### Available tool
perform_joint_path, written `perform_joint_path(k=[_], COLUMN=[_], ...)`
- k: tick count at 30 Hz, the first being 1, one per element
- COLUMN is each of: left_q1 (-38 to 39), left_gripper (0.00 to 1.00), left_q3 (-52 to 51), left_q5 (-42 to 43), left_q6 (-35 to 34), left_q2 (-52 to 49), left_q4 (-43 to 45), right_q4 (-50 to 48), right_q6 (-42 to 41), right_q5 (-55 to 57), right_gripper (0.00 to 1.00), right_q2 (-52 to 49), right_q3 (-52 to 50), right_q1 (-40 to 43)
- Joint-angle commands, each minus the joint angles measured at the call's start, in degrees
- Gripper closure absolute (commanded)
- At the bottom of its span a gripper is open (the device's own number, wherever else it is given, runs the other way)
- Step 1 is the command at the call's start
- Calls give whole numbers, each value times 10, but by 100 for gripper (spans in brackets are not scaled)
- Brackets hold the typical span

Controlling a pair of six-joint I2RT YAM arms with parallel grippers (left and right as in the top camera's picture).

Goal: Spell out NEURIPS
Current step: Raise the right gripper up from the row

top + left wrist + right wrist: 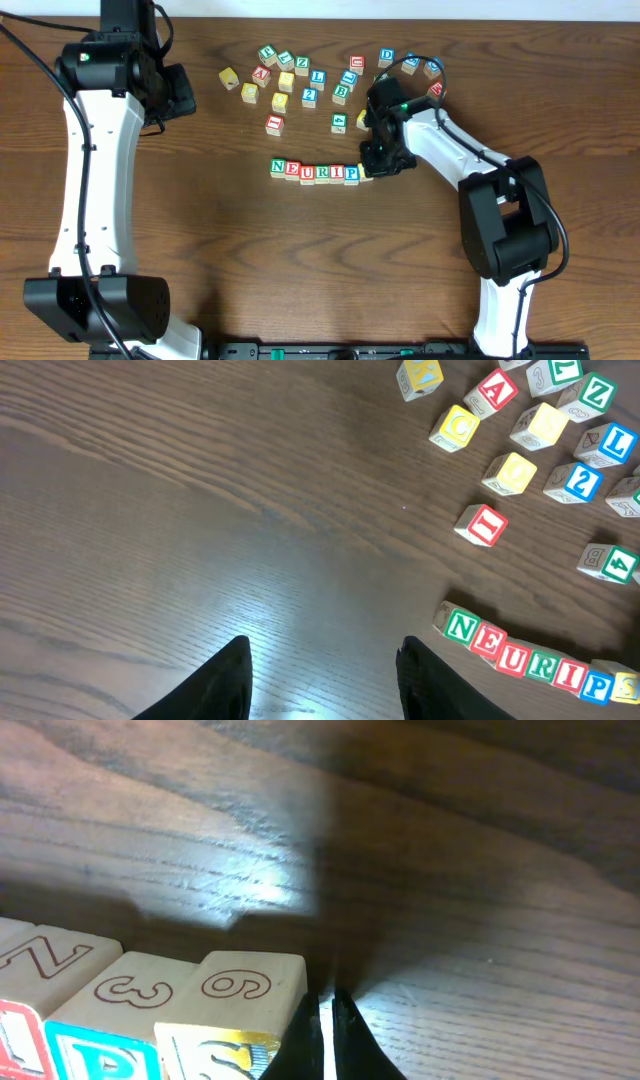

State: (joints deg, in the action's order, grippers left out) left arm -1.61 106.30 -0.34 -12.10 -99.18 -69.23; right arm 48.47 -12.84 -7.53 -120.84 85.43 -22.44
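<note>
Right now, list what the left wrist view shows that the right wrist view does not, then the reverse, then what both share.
Only left wrist: the letter row reading N, E, U, R, I, P, the loose red A cube and red I cube, and the left gripper open over the wooden table. Only right wrist: the right gripper, shut, tips right beside the yellow end cube, plus outlined numerals on cube faces. Both: the table and the row's end.

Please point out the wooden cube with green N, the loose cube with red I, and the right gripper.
Wooden cube with green N (459, 626): left wrist view, lettered face.
Loose wooden cube with red I (482, 525): left wrist view, lettered face.
Right gripper (326, 1000): right wrist view, between shut fingertips.
</note>
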Motion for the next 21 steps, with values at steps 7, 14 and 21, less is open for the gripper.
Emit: perform_joint_path(k=[7,14,21], left_q1=[-2,-2,-2], left_gripper=[53,53,54], left_q3=[-2,-2,-2], left_q5=[-1,-1,-1], left_q6=[5,5,5], left_q2=[-8,-8,-8], left_q4=[-3,-3,-2], right_q4=[2,60,116], right_q6=[-8,-8,-11], right_q5=[-2,-1,13], right_gripper=[99,98,98], right_q2=[10,14,14], right_q3=[3,61,109], right_q1=[-1,0,0])
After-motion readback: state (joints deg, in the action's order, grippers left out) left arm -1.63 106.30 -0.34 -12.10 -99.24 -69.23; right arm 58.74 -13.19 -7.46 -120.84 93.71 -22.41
